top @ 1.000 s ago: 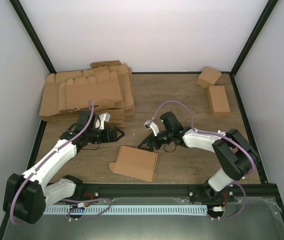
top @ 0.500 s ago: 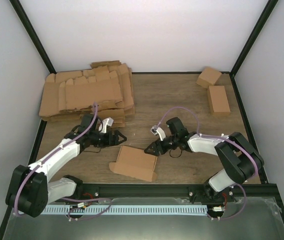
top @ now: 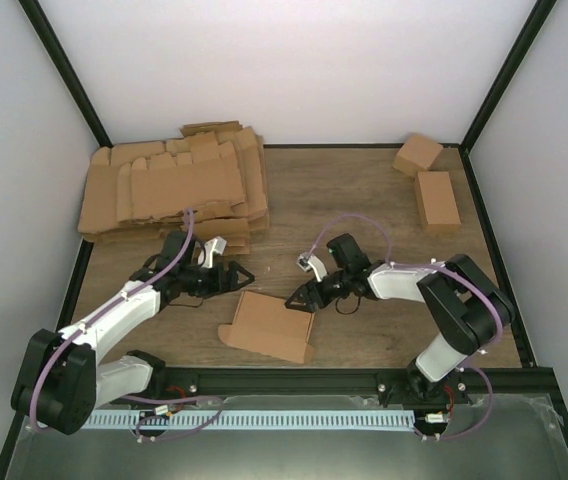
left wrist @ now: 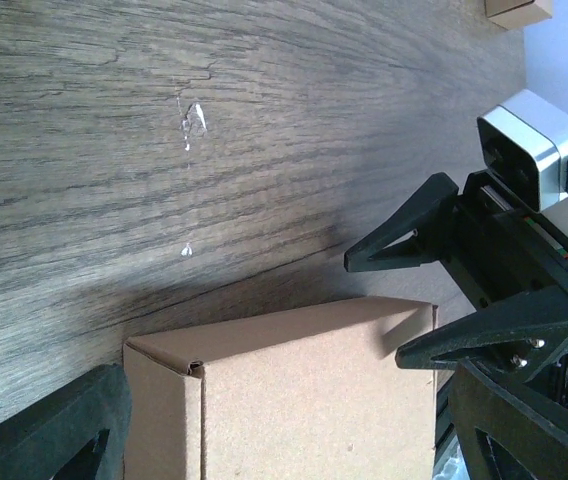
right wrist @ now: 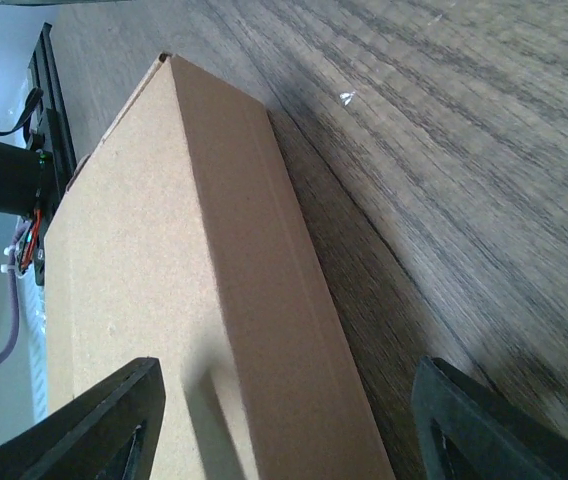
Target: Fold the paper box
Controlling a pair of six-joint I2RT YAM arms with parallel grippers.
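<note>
On the desk (top: pixel 364 200), my left gripper (top: pixel 236 280) gapes wide beside the paper box (top: pixel 269 327). My right gripper (top: pixel 299 298) spreads open astride its edge.

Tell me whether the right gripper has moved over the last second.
Yes. The right gripper has come nearer the table's front rail, over the box's far corner.
</note>
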